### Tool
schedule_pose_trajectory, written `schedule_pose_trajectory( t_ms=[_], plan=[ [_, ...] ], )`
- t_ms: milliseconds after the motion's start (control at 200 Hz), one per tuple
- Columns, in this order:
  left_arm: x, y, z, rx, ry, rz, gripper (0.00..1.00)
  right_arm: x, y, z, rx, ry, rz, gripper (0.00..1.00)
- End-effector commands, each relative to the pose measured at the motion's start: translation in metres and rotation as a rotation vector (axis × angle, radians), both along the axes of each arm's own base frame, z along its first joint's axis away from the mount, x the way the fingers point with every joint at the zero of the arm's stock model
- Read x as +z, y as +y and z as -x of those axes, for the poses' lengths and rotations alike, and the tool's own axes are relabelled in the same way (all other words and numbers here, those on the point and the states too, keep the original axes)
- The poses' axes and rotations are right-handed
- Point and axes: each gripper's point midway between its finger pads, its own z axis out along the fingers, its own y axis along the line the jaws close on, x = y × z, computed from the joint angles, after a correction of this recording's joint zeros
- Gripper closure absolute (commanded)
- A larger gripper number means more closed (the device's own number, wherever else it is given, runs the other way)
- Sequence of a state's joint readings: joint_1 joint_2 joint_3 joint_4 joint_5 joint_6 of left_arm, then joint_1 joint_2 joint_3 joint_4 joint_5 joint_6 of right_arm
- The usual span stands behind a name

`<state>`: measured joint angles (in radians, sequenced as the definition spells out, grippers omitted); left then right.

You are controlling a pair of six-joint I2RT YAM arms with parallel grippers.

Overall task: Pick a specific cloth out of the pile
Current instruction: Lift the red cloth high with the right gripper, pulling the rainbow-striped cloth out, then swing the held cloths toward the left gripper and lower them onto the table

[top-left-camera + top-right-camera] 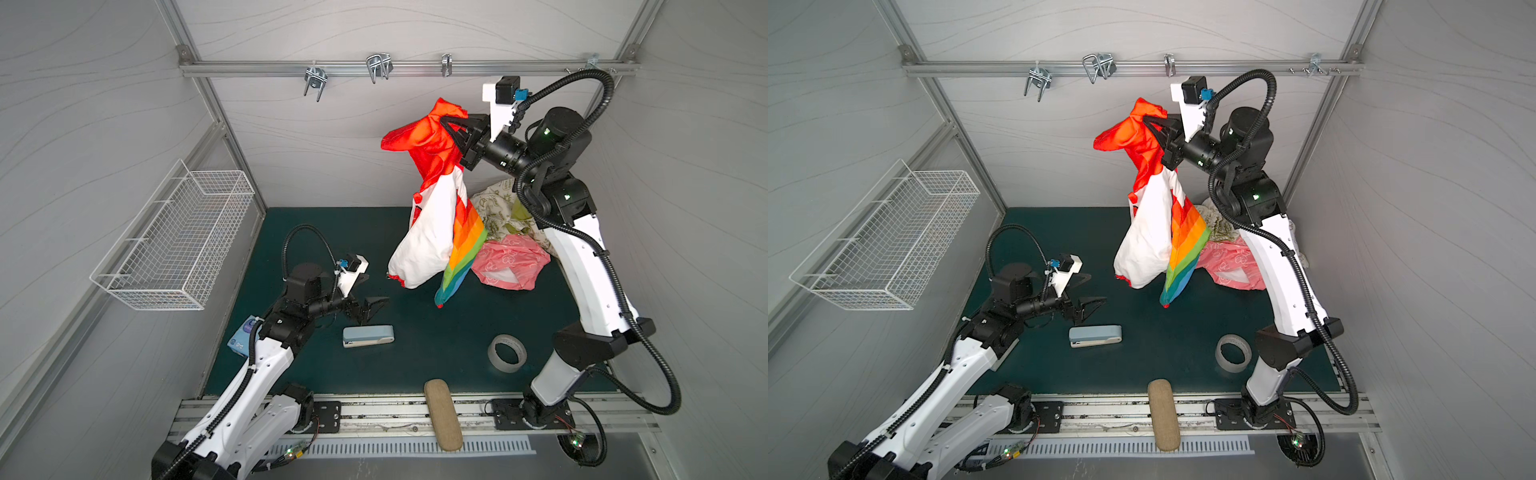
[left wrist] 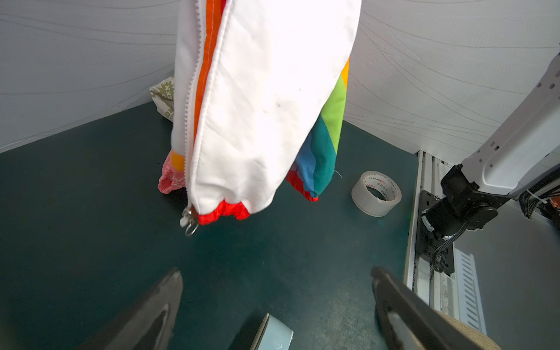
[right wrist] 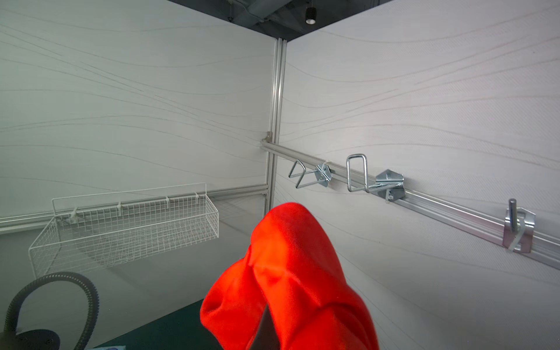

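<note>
Holding the rainbow-striped cloth (image 1: 428, 232) aloft so it hangs free of the pile (image 1: 509, 257), the right gripper (image 1: 451, 124) pinches its red-orange top; the left gripper (image 1: 371, 293) stands wide, empty.

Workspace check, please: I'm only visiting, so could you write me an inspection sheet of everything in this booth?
Surface: dark green mat, nothing spilled seen.
Job's things: the cloth hangs from the right hand; the pile, cream and pink, lies behind.
Clutter: stapler, tape roll, tan case, blue pack.
Hands: right hand shut on the cloth; left hand open, empty.
Cables: black hoses along both arms, nothing snagged seen.
Surroundings: wire basket, hooks on rail.
</note>
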<state>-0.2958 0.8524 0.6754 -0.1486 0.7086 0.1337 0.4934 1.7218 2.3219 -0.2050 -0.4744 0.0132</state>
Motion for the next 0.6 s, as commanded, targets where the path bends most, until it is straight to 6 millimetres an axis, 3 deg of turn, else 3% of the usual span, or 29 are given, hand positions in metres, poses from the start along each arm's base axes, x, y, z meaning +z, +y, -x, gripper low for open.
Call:
schedule_pose_trajectory(
  t_ms=[0,245,465,595],
  plan=[
    [0.014,0.0,-0.002,0.007,-0.079,0.016,0.02,0.031,0.011,0.015,0.09,-0.128,-0.08,1.0],
    [0.012,0.001,0.001,0.0,-0.096,0.009,0.01,0.017,0.069,0.006,0.223,-0.154,-0.103,1.0],
    [0.01,0.001,0.002,-0.004,-0.1,0.006,0.01,-0.017,0.127,-0.002,0.311,-0.167,-0.108,1.0],
    [0.009,0.001,0.002,-0.002,-0.099,0.001,0.01,-0.039,0.15,-0.014,0.334,-0.164,-0.114,1.0]
  ],
)
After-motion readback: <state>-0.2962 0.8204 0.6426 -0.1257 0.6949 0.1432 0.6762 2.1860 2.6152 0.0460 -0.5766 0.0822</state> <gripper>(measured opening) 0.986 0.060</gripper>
